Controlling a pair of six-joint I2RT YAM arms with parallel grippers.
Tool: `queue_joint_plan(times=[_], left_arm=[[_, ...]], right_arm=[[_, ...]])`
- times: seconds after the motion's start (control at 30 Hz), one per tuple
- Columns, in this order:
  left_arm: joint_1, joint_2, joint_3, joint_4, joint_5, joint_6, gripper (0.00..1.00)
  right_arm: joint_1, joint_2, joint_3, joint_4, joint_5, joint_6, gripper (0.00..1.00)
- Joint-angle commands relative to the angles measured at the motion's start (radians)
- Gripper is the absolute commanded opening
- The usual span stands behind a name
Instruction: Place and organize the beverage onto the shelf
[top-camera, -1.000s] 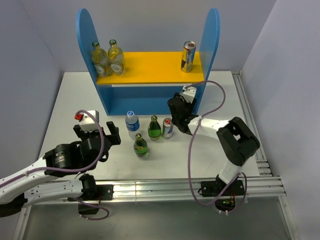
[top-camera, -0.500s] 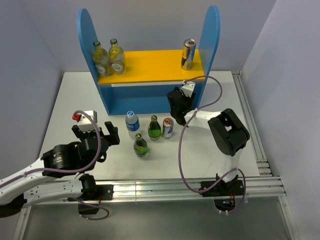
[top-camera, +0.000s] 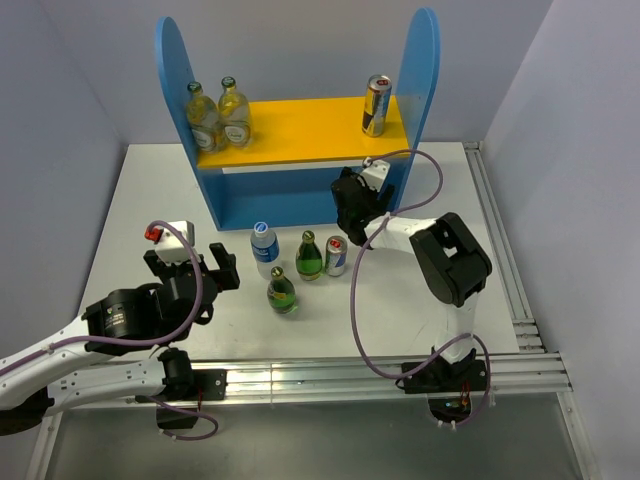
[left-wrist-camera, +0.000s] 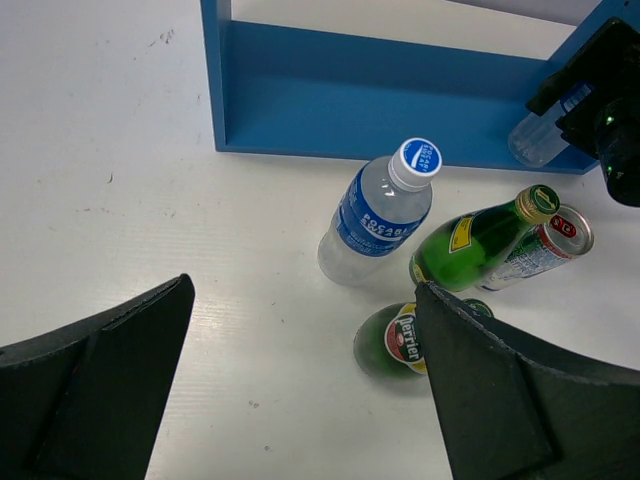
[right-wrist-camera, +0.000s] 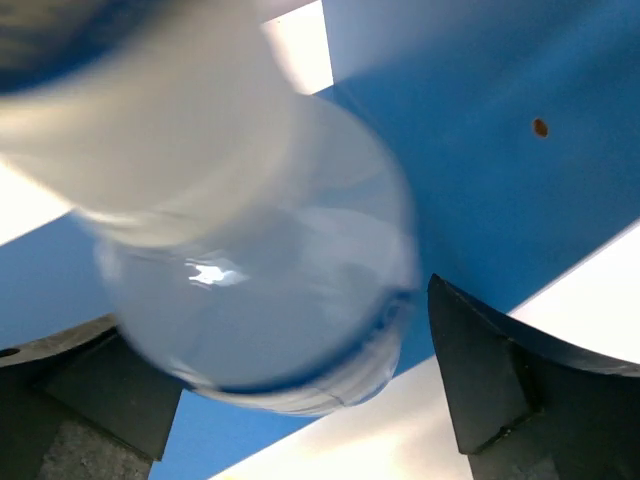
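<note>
The blue shelf (top-camera: 300, 134) has a yellow upper board holding two pale glass bottles (top-camera: 204, 119) and a tall can (top-camera: 376, 105). My right gripper (top-camera: 352, 206) reaches into the shelf's lower level at the right. It is open around a clear plastic bottle (right-wrist-camera: 250, 270), with a gap showing at the right finger (right-wrist-camera: 490, 370). On the table in front stand a blue-labelled water bottle (top-camera: 264, 249), a green bottle (top-camera: 309, 256), a small can (top-camera: 336, 256) and a Perrier bottle (top-camera: 282, 291). My left gripper (top-camera: 192, 268) hovers open, left of them, holding nothing.
The shelf's right side panel (top-camera: 420, 90) stands close beside my right gripper. A purple cable (top-camera: 425, 195) loops over the right arm. Metal rails (top-camera: 500, 230) run along the table's right and near edges. Grey walls enclose the table.
My right gripper's jaws have opened off the clear bottle at the shelf's lower level, after edging a little closer to the shelf. The left arm stayed still.
</note>
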Motion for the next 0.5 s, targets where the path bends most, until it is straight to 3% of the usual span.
queue_joint_plan(times=[0.0, 0.47], left_arm=[[-0.004, -0.004, 0.015, 0.002, -0.022, -0.009, 0.99], [-0.004, -0.004, 0.016, -0.009, -0.027, -0.018, 0.99]], right_arm=[[-0.011, 0.002, 0.109, 0.106, 0.026, -0.012, 1.00], [-0.010, -0.104, 0.008, 0.038, -0.049, 0.027, 1.00]])
